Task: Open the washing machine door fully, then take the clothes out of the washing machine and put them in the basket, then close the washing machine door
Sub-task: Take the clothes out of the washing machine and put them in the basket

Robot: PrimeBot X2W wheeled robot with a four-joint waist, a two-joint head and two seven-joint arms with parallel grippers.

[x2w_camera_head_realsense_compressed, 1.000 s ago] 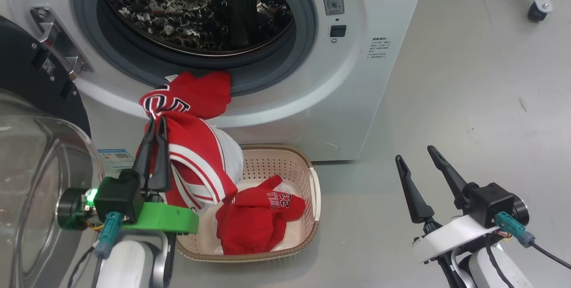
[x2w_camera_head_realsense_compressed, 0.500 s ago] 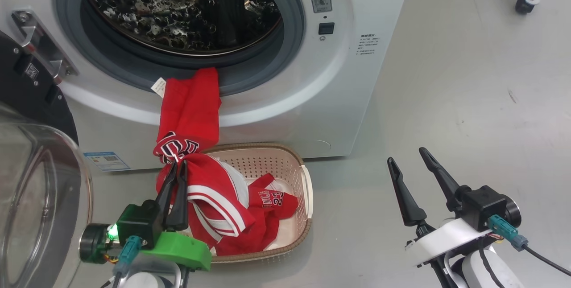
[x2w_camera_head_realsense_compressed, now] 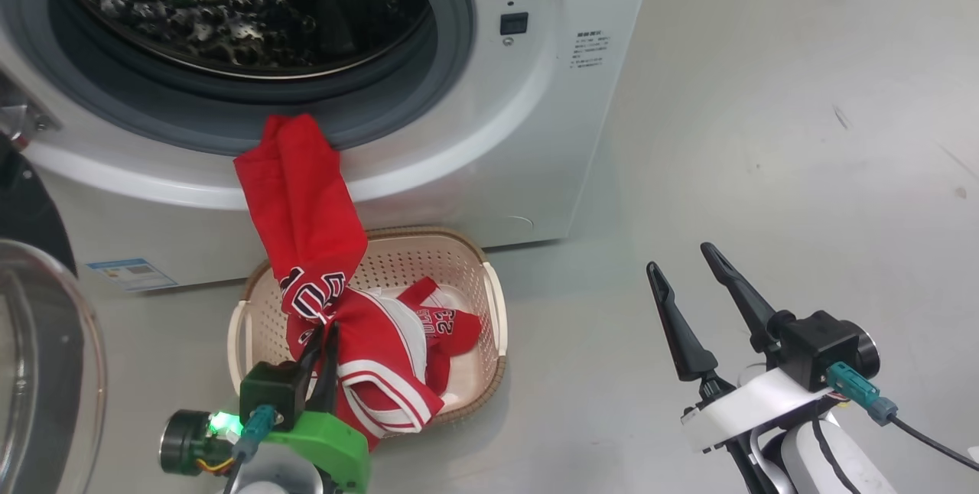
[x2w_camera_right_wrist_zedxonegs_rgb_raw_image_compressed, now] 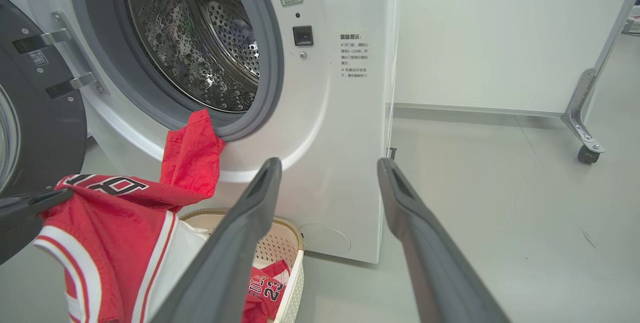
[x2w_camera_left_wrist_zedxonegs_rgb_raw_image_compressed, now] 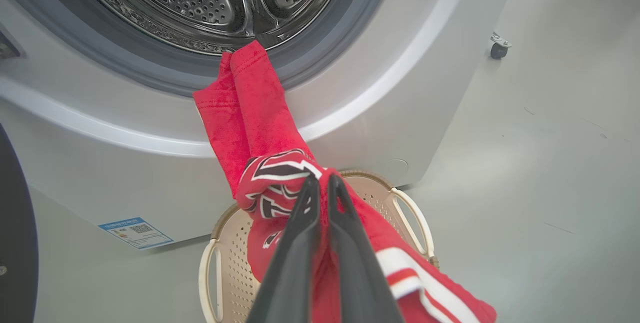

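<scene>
The big round door with the shiny black rim and the clear glass bowl [x2w_camera_head_realsense_compressed: 34,356] is swung wide open at the left of the big white front-loading washing machine [x2w_camera_head_realsense_compressed: 535,134], so the first step is judged done. One red jersey with white numbers [x2w_camera_head_realsense_compressed: 450,322] is already laid in the small cream plastic basket with the brown woven-look rim [x2w_camera_head_realsense_compressed: 496,303]. The basket is set on the grey floor [x2w_camera_head_realsense_compressed: 765,134] just in front of the machine.

A second red jersey with white stripes and dark letters [x2w_camera_head_realsense_compressed: 306,196] is pinched by the left gripper [x2w_camera_head_realsense_compressed: 321,337], whose two dark fingers are pressed together on the cloth above the basket. This jersey is only partly out. Its top end is draped over the grey rubber ring [x2w_camera_head_realsense_compressed: 153,115] at the mouth of the machine, and its lower end is hung down over the basket.

The right gripper [x2w_camera_head_realsense_compressed: 681,258] is held spread wide above the bare floor, well apart from the basket, and nothing is gripped by it.

No other clothes can be seen in the shiny steel drum [x2w_camera_head_realsense_compressed: 229,12], though part of it is hidden. Two things are judged to be left. The held jersey must be pulled free and dropped in the basket, and then the door must be shut.
</scene>
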